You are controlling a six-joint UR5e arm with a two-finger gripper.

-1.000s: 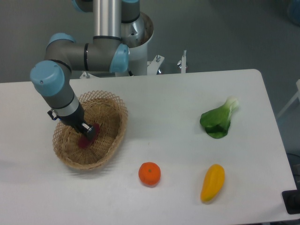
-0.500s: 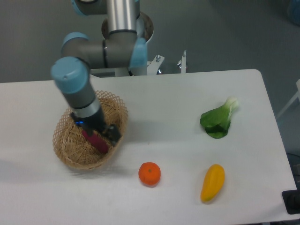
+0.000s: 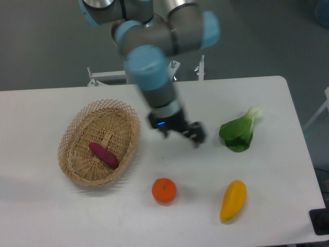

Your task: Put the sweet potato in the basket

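The dark reddish-purple sweet potato (image 3: 104,155) lies inside the tan wicker basket (image 3: 128,116) at the left of the table. My gripper (image 3: 181,134) is well to the right of the basket, above the table's middle, between the basket and the green leafy vegetable. It is blurred by motion and holds nothing that I can see. Whether its fingers are open or shut does not show.
A round orange (image 3: 164,191) sits in front of the gripper near the table's front. A yellow elongated fruit (image 3: 233,200) lies at the front right. A green bok choy (image 3: 239,131) lies at the right. The arm's base stands behind the table.
The gripper has let go of the sweet potato, which now lies in the basket. The arm has swung from the basket rightward to the table's middle.
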